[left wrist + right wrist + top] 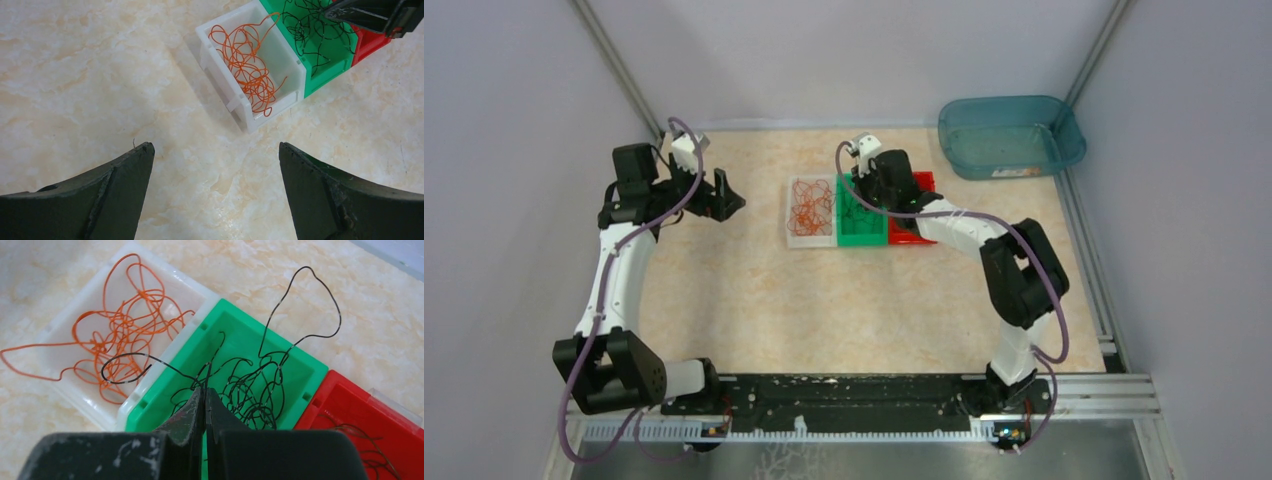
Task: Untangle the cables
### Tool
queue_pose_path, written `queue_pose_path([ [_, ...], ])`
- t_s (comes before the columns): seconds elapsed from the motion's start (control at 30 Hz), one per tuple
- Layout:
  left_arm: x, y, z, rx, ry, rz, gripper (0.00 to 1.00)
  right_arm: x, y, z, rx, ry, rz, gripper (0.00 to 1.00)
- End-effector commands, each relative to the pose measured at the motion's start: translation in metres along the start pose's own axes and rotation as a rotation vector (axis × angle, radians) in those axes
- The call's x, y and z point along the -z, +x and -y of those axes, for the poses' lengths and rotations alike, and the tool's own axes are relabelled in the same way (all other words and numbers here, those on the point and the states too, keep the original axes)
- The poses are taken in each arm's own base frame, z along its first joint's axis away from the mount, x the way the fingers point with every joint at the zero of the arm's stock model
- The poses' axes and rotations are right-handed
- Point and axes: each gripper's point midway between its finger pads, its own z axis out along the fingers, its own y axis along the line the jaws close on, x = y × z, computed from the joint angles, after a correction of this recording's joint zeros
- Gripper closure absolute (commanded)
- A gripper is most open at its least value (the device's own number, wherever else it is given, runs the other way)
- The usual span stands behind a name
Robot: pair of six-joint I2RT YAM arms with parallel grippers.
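Right gripper [204, 396] clenched, tips pressed flat together low over the green plastic bin [235, 325]. The thin curly black wires [250, 390] run straight into the pinch, so it looks clamped on a strand. The rest of the black tangle sits in the green bin; one tall loop arches out past its rim over the tabletop and another crosses into the white plastic bin [170, 277], which touches it. Thin curly orange wires [120, 325] are heaped in the white bin, one strand trailing over its edge onto the beige marble-pattern tabletop [75, 75]. The red plastic bin [350, 405] touches the green one's other side and holds a few dark brown wires [365, 440]. Left gripper [215, 147] released, jaws wide, holding nothing, over bare tabletop near the white bin. Teal translucent plastic tub [1009, 135] in the far right corner, well apart.
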Motion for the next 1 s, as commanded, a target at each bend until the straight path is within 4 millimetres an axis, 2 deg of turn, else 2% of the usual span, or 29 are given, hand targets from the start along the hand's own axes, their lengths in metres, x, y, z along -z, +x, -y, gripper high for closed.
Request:
queue_pose_path([
  [0.0, -0.003, 0.002, -0.007, -0.011, -0.01, 0.005, 0.0, -0.015, -0.042, 0.021, -0.017, 0.08, 0.112, 1.0],
  [0.13, -0.004, 0.006, -0.008, -0.015, -0.01, 0.001, 0.0, -0.027, -0.026, 0.033, -0.038, 0.139, 0.084, 1.0],
  [0.43, -0.006, -0.001, -0.008, -0.016, 0.001, 0.016, 0.01, -0.049, 0.003, 0.032, -0.067, 0.135, 0.02, 0.99],
  [0.57, -0.005, -0.001, -0.009, -0.019, -0.003, 0.019, 0.0, -0.051, 0.007, 0.031, -0.066, 0.129, 0.015, 0.92],
  [0.63, -0.005, -0.001, -0.009, -0.018, -0.002, 0.018, 0.0, -0.049, 0.004, 0.032, -0.061, 0.131, 0.021, 0.87],
  [0.73, -0.005, 0.001, -0.01, -0.015, -0.003, 0.014, 0.0, -0.042, -0.008, 0.033, -0.049, 0.137, 0.042, 0.73],
  [0.77, -0.005, 0.001, -0.011, -0.017, -0.005, 0.013, 0.0, -0.039, -0.014, 0.033, -0.047, 0.136, 0.056, 0.66],
  [0.83, -0.005, 0.003, -0.011, -0.022, -0.008, 0.009, 0.0, -0.028, -0.033, 0.031, -0.04, 0.126, 0.099, 0.58],
  [0.97, -0.003, 0.006, -0.013, -0.03, -0.014, 0.005, 0.0, -0.005, -0.068, 0.027, -0.035, 0.108, 0.16, 0.52],
])
